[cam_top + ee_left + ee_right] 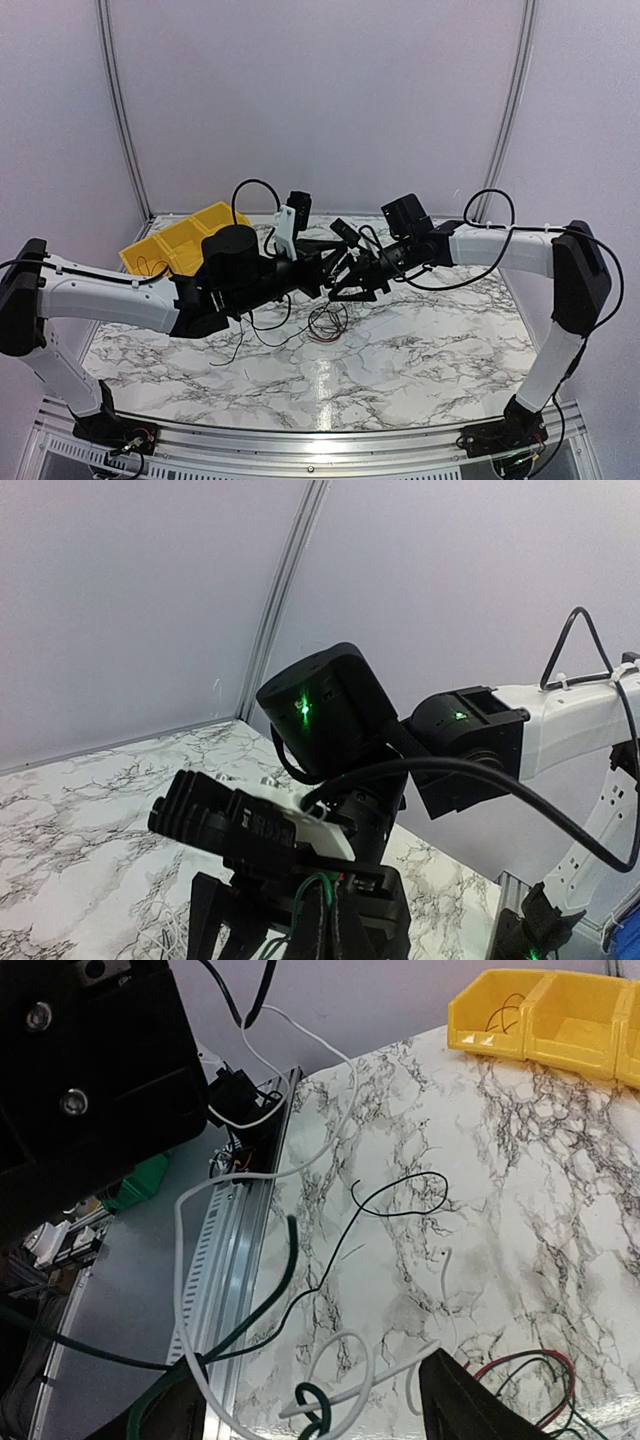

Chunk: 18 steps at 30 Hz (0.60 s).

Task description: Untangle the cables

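The cables [328, 322] lie as thin dark and reddish loops on the marble table just below the two grippers. In the right wrist view a green wire with a knot [322, 1407] and a white wire [345, 1355] hang lifted between my fingers. A thin black loop [400, 1195] and red and green strands [530, 1368] lie on the table. My right gripper [310, 1380] is open wide around the hanging wires, also seen from above [352, 285]. My left gripper [338, 920] faces it closely [335, 262]. Green wire [318, 890] runs into its narrow jaw gap, so it looks shut.
A yellow bin [178, 243] with compartments stands at the back left, also in the right wrist view [545, 1010], with a wire in one compartment. The table's metal rail [235, 1250] runs along the near edge. The right arm's wrist camera [235, 820] is close before the left gripper.
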Tool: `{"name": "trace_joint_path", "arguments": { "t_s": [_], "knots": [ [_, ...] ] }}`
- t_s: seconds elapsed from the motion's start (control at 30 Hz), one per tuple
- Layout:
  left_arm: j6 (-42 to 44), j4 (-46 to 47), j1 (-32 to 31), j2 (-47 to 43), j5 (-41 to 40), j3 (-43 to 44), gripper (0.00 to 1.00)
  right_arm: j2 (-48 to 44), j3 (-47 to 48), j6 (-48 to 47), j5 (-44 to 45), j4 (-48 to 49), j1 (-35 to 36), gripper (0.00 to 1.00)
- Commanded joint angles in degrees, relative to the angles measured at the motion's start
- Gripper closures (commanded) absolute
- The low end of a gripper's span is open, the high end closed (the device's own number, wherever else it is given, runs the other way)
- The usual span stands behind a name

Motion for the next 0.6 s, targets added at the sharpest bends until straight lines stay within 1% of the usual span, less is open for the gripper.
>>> {"name": "trace_joint_path", "arguments": {
  "t_s": [0.0,0.1,0.17,0.2,0.37,0.57],
  "knots": [
    [0.14,2.83,-0.17,-2.76,-0.81,0.71,1.00,1.43,2.67,3.27,-2.54,3.21,1.25,0.35],
    [0.28,3.09,-0.17,-3.52,-1.14,0.35,1.00,1.59,1.36,5.67,-2.70,5.75,1.26,0.55],
    [0.50,3.19,-0.20,-3.95,-1.20,0.15,1.00,0.88,-0.50,8.24,-2.91,9.51,1.12,0.77],
    [0.50,3.19,-0.18,-4.13,-1.25,0.04,1.00,0.41,-1.50,9.82,-3.00,11.89,1.03,0.83],
    [0.71,3.28,-0.17,-4.44,-1.41,-0.45,1.00,-0.55,-3.02,10.77,-2.60,13.56,0.72,0.99],
    [1.73,3.19,-0.17,-5.76,-1.87,-0.56,1.00,-0.42,-5.83,11.27,-0.22,14.80,-1.41,1.00]
  ]
}}
